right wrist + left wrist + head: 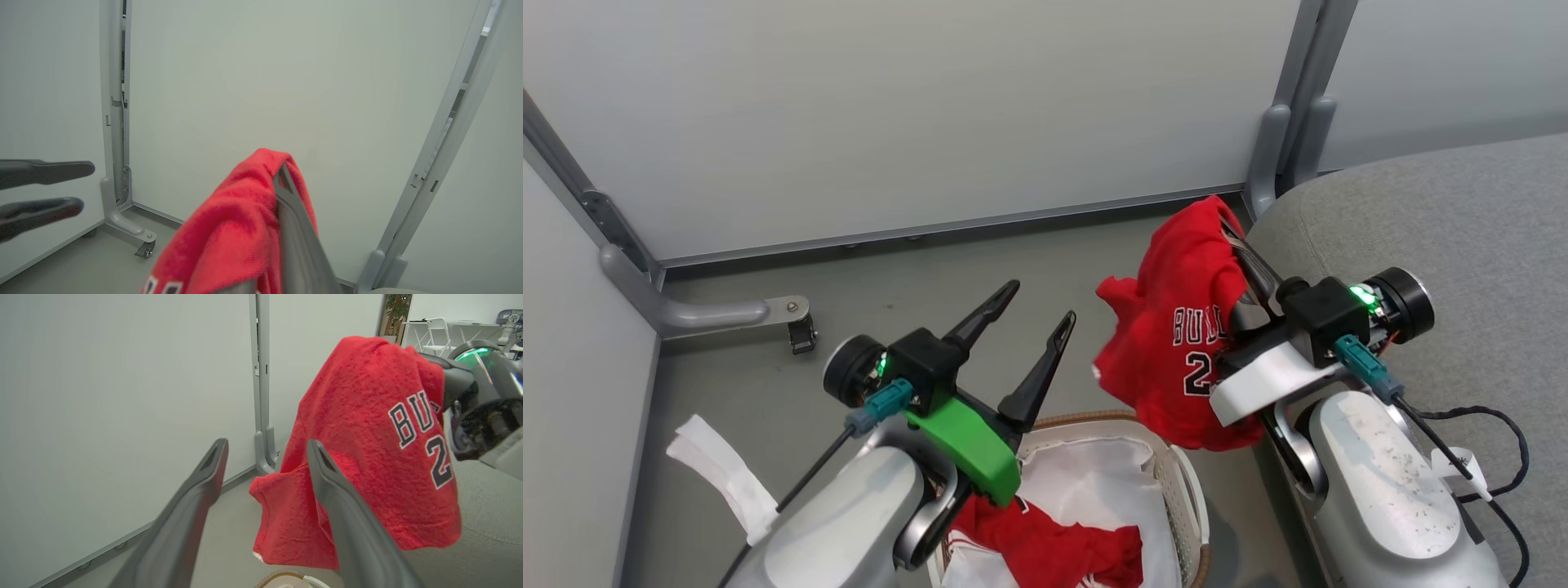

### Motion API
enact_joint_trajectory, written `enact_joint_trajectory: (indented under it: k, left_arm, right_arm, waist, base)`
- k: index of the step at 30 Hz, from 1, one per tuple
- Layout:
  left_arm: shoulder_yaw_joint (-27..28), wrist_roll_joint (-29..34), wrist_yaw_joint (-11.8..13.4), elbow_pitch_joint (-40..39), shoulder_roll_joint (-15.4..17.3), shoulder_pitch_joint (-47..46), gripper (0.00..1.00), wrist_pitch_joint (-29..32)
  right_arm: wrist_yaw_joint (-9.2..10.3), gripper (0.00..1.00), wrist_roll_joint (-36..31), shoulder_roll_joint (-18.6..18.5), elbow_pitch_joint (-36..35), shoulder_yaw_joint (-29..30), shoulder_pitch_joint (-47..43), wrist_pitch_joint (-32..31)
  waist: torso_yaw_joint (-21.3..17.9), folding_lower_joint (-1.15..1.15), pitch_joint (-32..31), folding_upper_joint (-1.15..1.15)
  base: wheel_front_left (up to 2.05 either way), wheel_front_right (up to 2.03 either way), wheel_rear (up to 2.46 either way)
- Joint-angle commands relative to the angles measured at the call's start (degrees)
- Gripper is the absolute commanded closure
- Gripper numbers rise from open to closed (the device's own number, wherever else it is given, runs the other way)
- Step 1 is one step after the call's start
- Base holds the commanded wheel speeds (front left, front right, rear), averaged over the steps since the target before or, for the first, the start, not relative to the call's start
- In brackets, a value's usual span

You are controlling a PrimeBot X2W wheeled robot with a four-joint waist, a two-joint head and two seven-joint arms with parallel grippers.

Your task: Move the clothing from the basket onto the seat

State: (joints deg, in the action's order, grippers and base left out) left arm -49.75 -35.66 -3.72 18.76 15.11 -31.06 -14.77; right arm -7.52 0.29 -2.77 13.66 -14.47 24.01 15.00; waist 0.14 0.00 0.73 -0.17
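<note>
Hanging over grey floor point(980, 269) before pale partitions point(931, 106): jersey point(1172, 327) in clenched right end effector point(1230, 235); left end effector point(1041, 302) splayed, empty.

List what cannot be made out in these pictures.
Jersey print: head view, right gripper covers its last letters.
Right gripper's tips: head view, jersey wraps them.
Basket: head view, bottom edge cuts it; left arm covers part.
Second garment in basket: likewise.

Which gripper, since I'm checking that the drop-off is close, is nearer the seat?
Right. The right gripper, shut on the jersey, is raised just beside the seat at its edge. The left gripper, open, is farther to the left, by the basket.
</note>
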Motion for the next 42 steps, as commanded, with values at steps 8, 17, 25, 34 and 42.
enact_joint_trajectory:
  k: [8,17,25,34,42]
  left_arm:
    - [2.98,2.67,-1.36,1.56,-4.15,6.51,0.00,-0.48]
    - [6.31,6.80,-2.82,1.67,-6.49,8.20,0.00,-0.45]
    - [8.24,10.23,-3.39,0.95,-6.93,5.44,0.00,-0.40]
    - [7.20,12.37,-3.81,1.44,-5.34,1.73,0.00,-0.40]
    - [4.13,12.12,-3.86,1.96,-3.99,-1.69,0.00,-0.39]
  right_arm:
    - [0.06,1.00,-1.98,-0.20,0.00,2.95,-1.47,0.28]
    - [0.07,1.00,-4.25,-0.22,-0.74,4.82,1.91,0.28]
    - [0.08,1.00,-6.36,-0.20,-3.33,9.08,4.99,0.28]
    - [0.07,1.00,-5.28,-0.13,-5.95,15.93,4.11,0.28]
    - [0.07,1.00,-4.23,-0.10,-5.77,17.83,4.39,0.28]
  waist:
    - [-0.43,0.00,0.54,0.17]
    - [-4.50,0.00,3.63,0.17]
    - [-13.77,0.00,9.45,0.17]
    - [-23.62,0.00,16.30,0.17]
    - [-26.47,0.00,20.32,0.17]
  base:
    - [0.00,0.00,0.00]
    - [0.00,0.00,0.00]
    - [0.00,0.00,0.00]
    - [0.00,0.00,0.00]
    - [0.00,0.00,0.00]
